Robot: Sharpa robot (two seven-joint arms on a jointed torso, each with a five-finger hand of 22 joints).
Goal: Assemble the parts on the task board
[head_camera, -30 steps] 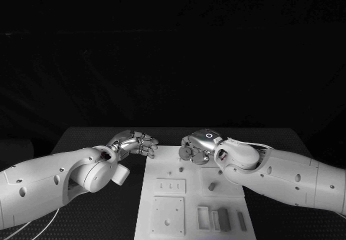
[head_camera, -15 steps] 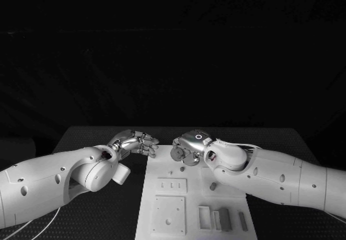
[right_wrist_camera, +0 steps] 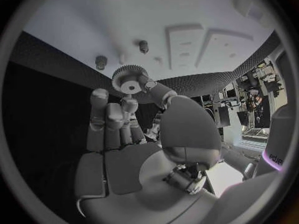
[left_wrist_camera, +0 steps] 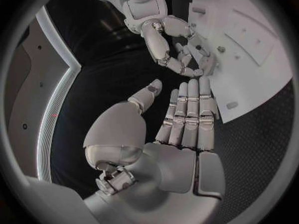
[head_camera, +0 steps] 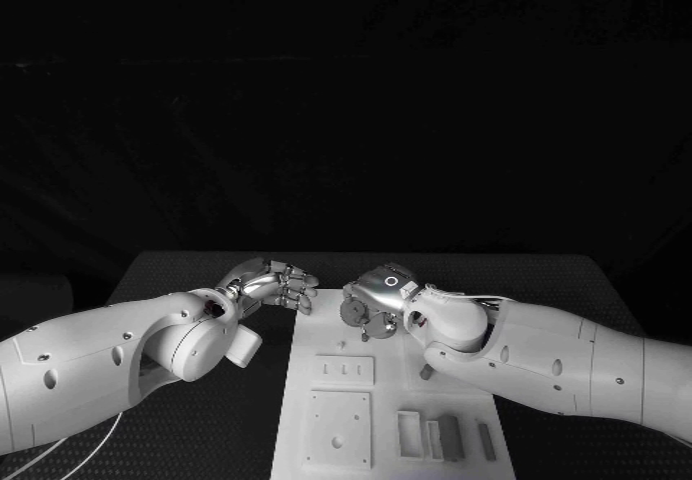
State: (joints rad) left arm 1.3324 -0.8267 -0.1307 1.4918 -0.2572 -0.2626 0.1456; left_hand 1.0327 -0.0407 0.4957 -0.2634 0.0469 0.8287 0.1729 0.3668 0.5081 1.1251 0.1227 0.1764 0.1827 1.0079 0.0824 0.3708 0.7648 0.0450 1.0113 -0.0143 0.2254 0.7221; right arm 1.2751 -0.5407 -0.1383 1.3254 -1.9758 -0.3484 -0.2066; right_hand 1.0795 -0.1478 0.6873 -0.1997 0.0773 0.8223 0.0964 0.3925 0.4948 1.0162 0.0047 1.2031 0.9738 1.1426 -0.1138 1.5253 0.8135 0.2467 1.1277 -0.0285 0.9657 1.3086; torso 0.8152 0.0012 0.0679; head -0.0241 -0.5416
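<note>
The white task board (head_camera: 335,415) lies in the middle of the table. My right hand (head_camera: 378,298) hovers over the board's far end and pinches a small toothed gear (right_wrist_camera: 129,79) between thumb and a finger. Two short pegs (right_wrist_camera: 143,46) (right_wrist_camera: 101,62) stand in the board (right_wrist_camera: 74,20) just on the near side of the gear, which touches neither. My left hand (head_camera: 271,284) is off the board's far left corner, holding nothing. In the left wrist view its fingers (left_wrist_camera: 187,114) lie straight, with the thumb apart, close to my right hand (left_wrist_camera: 167,45).
Several dark rectangular parts (head_camera: 449,438) sit in slots at the board's near right. A raised square plate (head_camera: 336,430) and a small slotted block (head_camera: 342,371) occupy the near left. Black table (head_camera: 216,420) flanks the board on both sides.
My right hand has carried the gear leftward over the board's far end, closer to my left hand. The left hand has stayed where it was.
</note>
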